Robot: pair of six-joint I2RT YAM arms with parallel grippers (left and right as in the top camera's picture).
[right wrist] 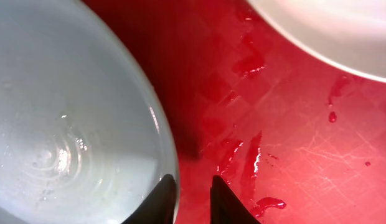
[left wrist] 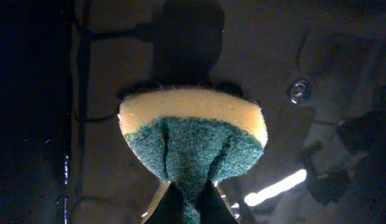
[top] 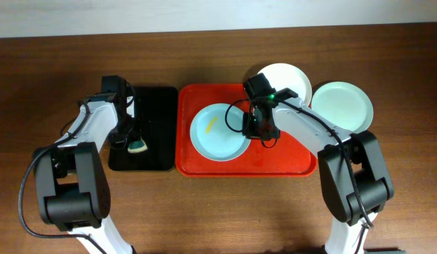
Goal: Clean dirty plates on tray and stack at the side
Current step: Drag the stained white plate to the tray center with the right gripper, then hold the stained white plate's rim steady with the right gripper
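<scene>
A light blue plate [top: 218, 134] [right wrist: 68, 124] lies on the left half of the red-orange tray [top: 289, 159] [right wrist: 292, 137], with a yellow smear [top: 211, 125] on it. My right gripper [top: 255, 127] [right wrist: 193, 183] hangs low at this plate's right rim. Its jaws are narrowly open, one finger over the plate and the other over the wet tray. A white plate [top: 289, 79] [right wrist: 330, 31] sits at the tray's back right corner. A mint green plate [top: 342, 106] rests on the table to the right. My left gripper [top: 134, 141] [left wrist: 193, 190] is shut on a yellow-and-green sponge [top: 138, 147] [left wrist: 193, 124].
A black tray [top: 156, 106] lies left of the red one, and the sponge hangs over it. Water streaks [right wrist: 249, 62] spot the red tray's floor. Brown tabletop surrounds both trays.
</scene>
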